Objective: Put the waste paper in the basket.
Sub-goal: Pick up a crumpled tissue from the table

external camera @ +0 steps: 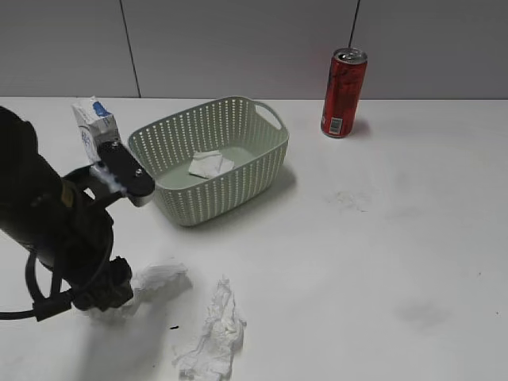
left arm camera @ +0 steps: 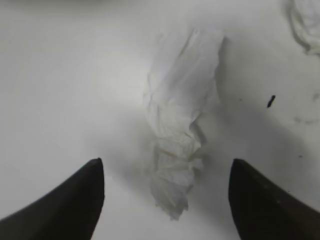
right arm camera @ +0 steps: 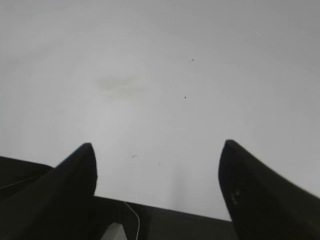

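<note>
Sage-green slotted basket [external camera: 208, 159] sits toward the back left of the white table [external camera: 381, 238] in the exterior view, and one flat, squarish tissue wad [external camera: 209, 164] lies on its floor. Behind and to its left stands a small white-and-blue carton [external camera: 94, 127]; a red drink can [external camera: 343, 93] stands upright well to the right, near the grey wall. On the left the black left arm reaches low over the table, its gripper [external camera: 119, 290] down beside a ragged tissue wad [external camera: 161, 280], though this angle does not show whether they touch. A longer crumpled tissue strip [external camera: 213, 335] lies just to the right, near the front edge, apart from the first. Through the left wrist view, the left gripper [left arm camera: 165, 195] is spread wide, its two dark fingers [left arm camera: 75, 205] at either side of the ragged wad [left arm camera: 180, 125], which lies on the table between them without being pinched; part of another wad [left arm camera: 306, 22] shows at the top right corner, and a small dark speck [left arm camera: 270, 101] marks the surface. From the right wrist view, the right gripper [right arm camera: 157, 200] also stands wide open above bare, faintly smudged table, holding nothing.
</note>
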Motion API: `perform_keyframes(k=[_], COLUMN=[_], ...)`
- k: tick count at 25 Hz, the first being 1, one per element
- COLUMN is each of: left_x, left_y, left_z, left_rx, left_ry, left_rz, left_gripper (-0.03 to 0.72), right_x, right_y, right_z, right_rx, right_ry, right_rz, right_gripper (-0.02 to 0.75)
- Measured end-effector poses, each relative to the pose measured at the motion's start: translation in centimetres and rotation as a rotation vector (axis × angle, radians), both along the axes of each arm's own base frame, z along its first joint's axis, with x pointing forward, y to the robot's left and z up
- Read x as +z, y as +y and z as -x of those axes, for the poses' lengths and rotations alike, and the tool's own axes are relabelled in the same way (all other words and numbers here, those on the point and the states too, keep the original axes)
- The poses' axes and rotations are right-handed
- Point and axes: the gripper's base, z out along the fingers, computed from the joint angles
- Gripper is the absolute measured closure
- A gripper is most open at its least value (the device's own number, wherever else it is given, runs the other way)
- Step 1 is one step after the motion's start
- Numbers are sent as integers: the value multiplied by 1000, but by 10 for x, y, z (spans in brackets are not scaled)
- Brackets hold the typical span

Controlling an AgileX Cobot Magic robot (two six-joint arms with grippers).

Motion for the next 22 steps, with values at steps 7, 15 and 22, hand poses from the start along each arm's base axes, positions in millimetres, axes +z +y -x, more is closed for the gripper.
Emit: perform_keyframes(k=[7, 15, 22], left_x=[-27, -51, -50], left_y=[-4, -7, -7], left_z=[-8, -13, -13], left_rx=[3, 3, -7], left_ry=[24, 56, 80], left_rz=[-29, -59, -77], left_gripper=[120, 153, 478], right_x=[-6, -3, -3], right_y=[-2, -3, -3], right_z=[31, 47, 47], right_rx=[-4, -5, -5], right_ry=[-194, -316, -317], right_rz=[-12, -20, -20], right_gripper=[167, 167, 167])
